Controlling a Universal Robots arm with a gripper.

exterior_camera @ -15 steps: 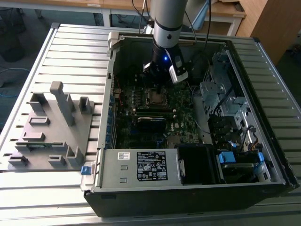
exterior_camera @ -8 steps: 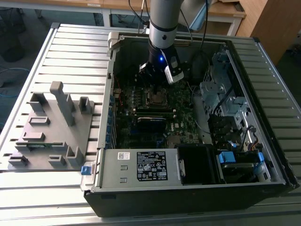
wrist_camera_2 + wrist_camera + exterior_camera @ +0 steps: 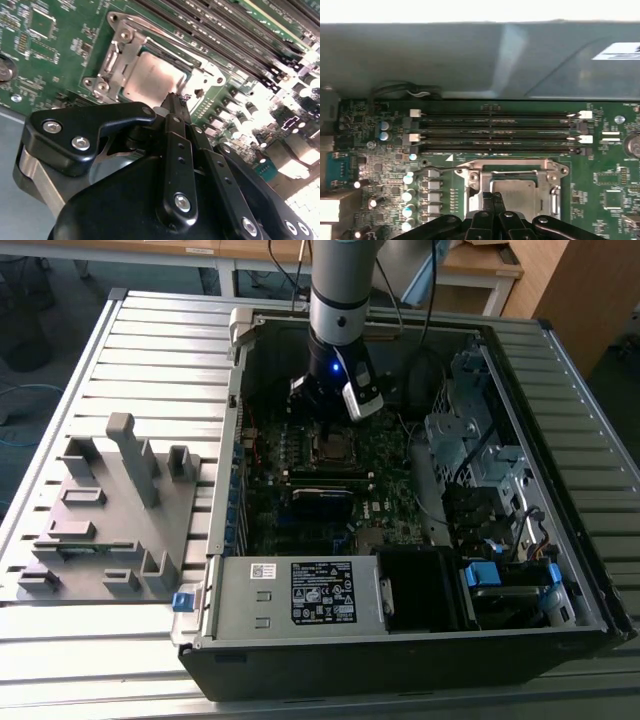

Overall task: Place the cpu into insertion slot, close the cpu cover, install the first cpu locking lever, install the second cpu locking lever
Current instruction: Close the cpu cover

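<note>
Pointing at 1 cpu (image 3: 150,81) framed by 1 cpu cover (image 3: 119,62), 1 pincer (image 3: 175,99) is pinched together

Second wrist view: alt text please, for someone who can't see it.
The black tool, fingers shut, points its tips at the edge of the silver cpu, seated on the green motherboard with the cpu cover framing it. Long black memory slots run beyond.

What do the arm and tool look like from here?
The arm is a silver-grey tube with a dark joint ring and a small blue light. The tool is black, built of jointed bars with silver screw heads.
</note>
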